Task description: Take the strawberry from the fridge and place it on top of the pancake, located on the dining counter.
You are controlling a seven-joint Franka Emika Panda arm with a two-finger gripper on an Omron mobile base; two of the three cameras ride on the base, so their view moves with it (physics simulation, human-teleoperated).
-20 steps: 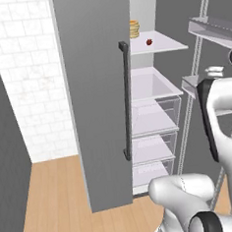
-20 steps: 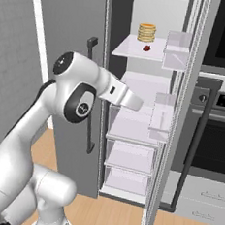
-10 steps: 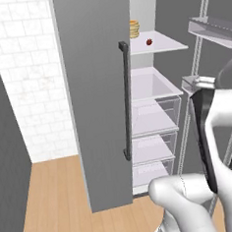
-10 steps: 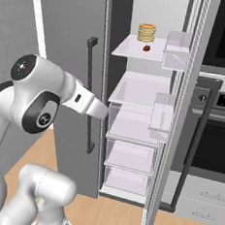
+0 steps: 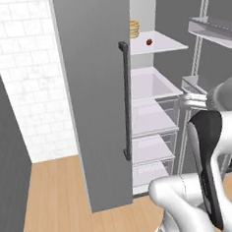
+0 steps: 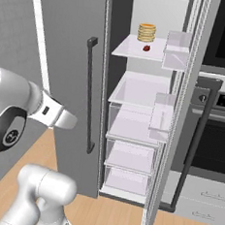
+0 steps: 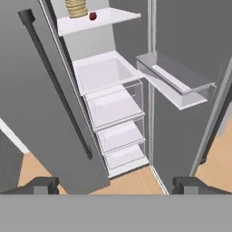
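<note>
While I watch the hand view, the hand (image 7: pixel 116 185) sits low in front of the fridge (image 5: pixel 96 90), fingertips (image 7: pixel 43 185) wide apart, nothing between them. I see the fridge's right door swung open, its left door shut with the dark bar handle (image 6: pixel 89 95) on it. Strawberry (image 6: pixel 146 48) is on the fridge's top white shelf (image 6: pixel 135 51), just in front of the pancake (image 6: pixel 147 32) stack, which stands on that same shelf toward the back. Strawberry and stack look close but apart. Below that shelf I see clear drawers (image 6: pixel 130 155) stacked inside the fridge. Door bins (image 7: pixel 174 84) hang on the open door. Black oven (image 6: pixel 223 96) is right of the fridge.
</note>
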